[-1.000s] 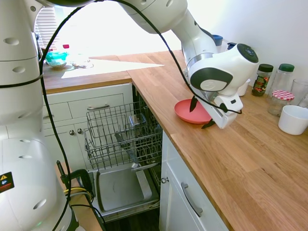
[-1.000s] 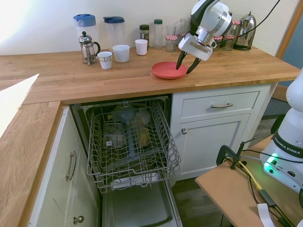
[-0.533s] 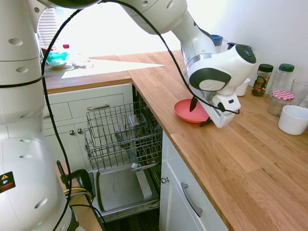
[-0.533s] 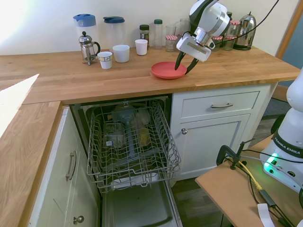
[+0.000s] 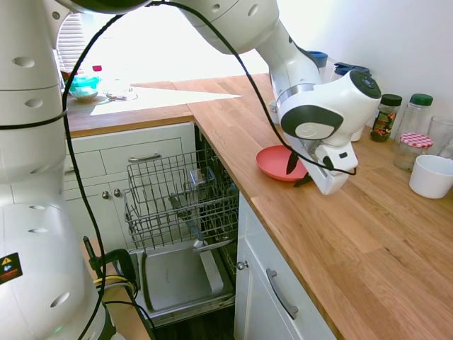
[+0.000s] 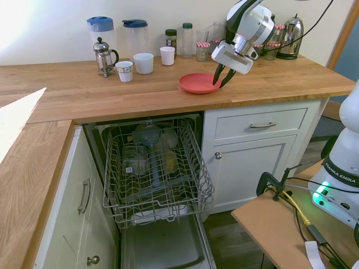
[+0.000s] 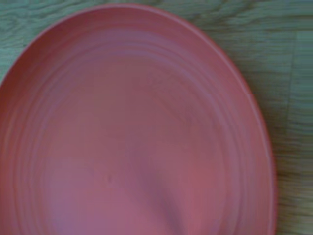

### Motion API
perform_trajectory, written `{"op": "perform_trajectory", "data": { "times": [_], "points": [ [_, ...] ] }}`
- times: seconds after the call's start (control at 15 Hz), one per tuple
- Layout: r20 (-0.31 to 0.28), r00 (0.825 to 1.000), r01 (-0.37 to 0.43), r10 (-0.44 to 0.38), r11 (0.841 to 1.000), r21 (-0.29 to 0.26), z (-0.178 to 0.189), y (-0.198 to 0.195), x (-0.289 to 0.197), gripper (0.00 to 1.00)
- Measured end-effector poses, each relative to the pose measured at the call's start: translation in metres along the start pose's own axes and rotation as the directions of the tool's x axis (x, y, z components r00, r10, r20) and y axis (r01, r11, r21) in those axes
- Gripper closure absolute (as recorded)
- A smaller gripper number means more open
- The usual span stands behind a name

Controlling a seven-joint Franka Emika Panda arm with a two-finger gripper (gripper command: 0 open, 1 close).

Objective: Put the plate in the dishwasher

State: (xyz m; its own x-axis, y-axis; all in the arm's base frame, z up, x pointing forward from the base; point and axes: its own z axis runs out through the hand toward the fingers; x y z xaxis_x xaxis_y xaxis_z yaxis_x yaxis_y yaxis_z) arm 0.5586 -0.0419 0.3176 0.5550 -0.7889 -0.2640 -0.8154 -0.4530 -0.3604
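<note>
The coral-red plate lies flat on the wooden counter near its front edge. It fills the wrist view. My gripper is tilted down at the plate's rim on the side away from the dishwasher. One finger is over the plate's inside and the other just outside the rim, with a small gap between them, so it is open. The dishwasher stands open under the counter, its grey wire rack pulled out over the lowered door.
Along the back wall stand jars, white cups, a French press, two blue-lidded jugs and a kettle. A white bowl sits near the jars. Some items sit in the rack. White drawers flank the dishwasher.
The gripper has stayed at the plate's rim, and its fingers have drawn closer together. The plate has not moved.
</note>
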Motion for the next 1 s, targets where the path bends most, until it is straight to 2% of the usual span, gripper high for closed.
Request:
{"op": "perform_trajectory", "data": {
  "times": [0.6, 0.8, 1.0],
  "points": [
    [-0.013, 1.000, 0.002, -0.002, 1.000, -0.007, -0.004, -0.001, -0.004, 1.00],
    [-0.033, 0.998, 0.060, -0.060, 0.998, -0.018, -0.019, -0.016, -0.024, 1.00],
    [-0.096, 0.983, 0.147, -0.156, 0.985, -0.092, -0.058, -0.053, -0.089, 1.00]
  ]
}}
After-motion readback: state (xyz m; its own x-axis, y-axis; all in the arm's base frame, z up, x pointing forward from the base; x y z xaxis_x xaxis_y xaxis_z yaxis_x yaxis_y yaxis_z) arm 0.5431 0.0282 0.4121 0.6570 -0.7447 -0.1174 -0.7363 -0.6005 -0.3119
